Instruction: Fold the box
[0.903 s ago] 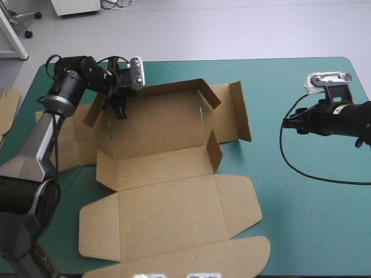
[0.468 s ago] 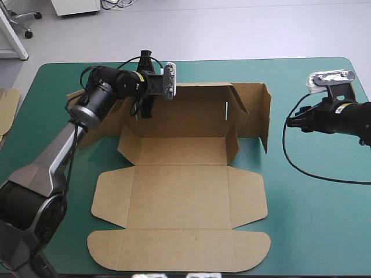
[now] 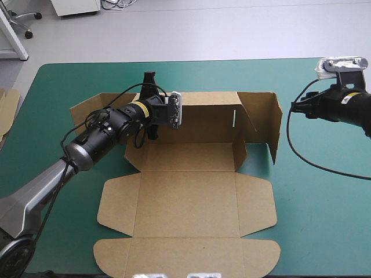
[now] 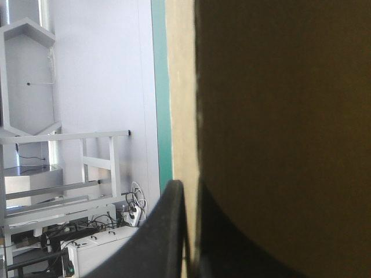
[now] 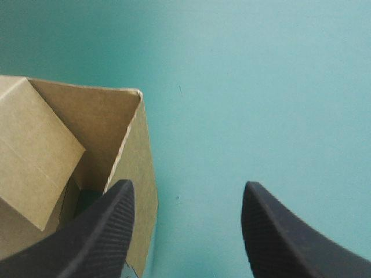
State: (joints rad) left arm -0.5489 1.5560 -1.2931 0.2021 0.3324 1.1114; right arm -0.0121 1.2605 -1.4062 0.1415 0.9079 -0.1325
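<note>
1 box (image 3: 185, 197) | left end effector (image 4: 188, 197) pinching rear wall (image 3: 203, 113) | right end effector (image 5: 188, 191) beside, spread

On table (image 3: 324, 220), box (image 3: 185, 191) lies mid, lid flat twd near edge, walls up at far side. L gripper (image 3: 152, 133) at far wall's left part, wall btwn its fingers. R gripper (image 3: 293, 110) right of box's right wall, apart. Board (image 3: 6, 107) at table's left edge.

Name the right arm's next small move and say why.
Probably lift the right end effector up and back, away from the upright side flap of the box. Its fingers stand open over the bare teal-green cover beside that flap, holding nothing, while the left end effector is shut on the far wall, which seems to steady the board.
</note>
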